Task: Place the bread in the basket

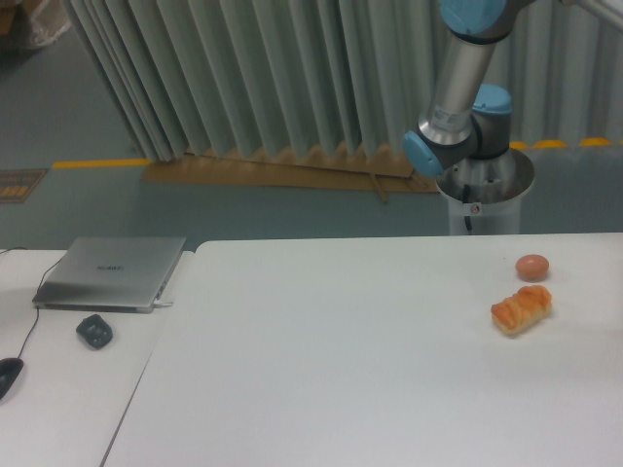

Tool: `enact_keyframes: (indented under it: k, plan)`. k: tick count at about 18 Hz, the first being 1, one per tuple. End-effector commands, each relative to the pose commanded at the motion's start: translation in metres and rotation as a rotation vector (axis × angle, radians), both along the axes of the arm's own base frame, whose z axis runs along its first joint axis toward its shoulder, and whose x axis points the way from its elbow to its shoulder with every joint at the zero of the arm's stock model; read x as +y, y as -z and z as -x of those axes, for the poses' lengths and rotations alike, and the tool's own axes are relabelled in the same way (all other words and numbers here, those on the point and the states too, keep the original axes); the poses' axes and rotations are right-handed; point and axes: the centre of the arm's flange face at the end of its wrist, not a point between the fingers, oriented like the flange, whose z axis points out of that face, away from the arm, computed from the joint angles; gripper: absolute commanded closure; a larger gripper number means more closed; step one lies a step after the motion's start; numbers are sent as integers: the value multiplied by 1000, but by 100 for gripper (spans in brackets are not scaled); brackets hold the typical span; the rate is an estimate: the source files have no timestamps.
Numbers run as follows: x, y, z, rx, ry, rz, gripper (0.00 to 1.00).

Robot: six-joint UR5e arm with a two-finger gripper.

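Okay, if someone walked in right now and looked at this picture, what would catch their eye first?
Probably the orange-golden bread lying near the right edge of the white table, with a small reddish-brown ball just behind it. Next, the robot arm with its blue joints rising behind the table. A closed laptop sits far left.

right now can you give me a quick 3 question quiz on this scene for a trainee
1. True or false: the bread lies on the white table.
2. Which thing sits just behind the bread, toward the curtain? A) a closed laptop B) a small reddish-brown ball C) a basket
3. Fill in: the closed laptop lies on the ____ side of the picture.

Key:
1. True; it lies near the right edge, nothing holding it.
2. B, the ball. No basket shows in this view.
3. Left. The gripper is out of view; only part of the arm shows.
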Motion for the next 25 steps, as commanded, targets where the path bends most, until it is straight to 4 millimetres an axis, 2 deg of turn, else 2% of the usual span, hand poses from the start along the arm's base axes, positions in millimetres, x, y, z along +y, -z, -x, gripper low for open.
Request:
enact_keyframes:
  k: [1, 3, 4, 12, 17, 22, 25]
  plan:
    - [-1, 3, -1, -6, 23, 3, 59]
    - [0, 2, -1, -3, 26, 4, 7]
    - [3, 6, -4, -8, 19, 4, 0]
    - [8, 4, -5, 5, 23, 3, 0]
    - [48, -15, -36, -1, 10, -1, 0]
    - [65, -29, -59, -30, 43, 9, 0]
    - [74, -28, -67, -46, 46, 15, 0]
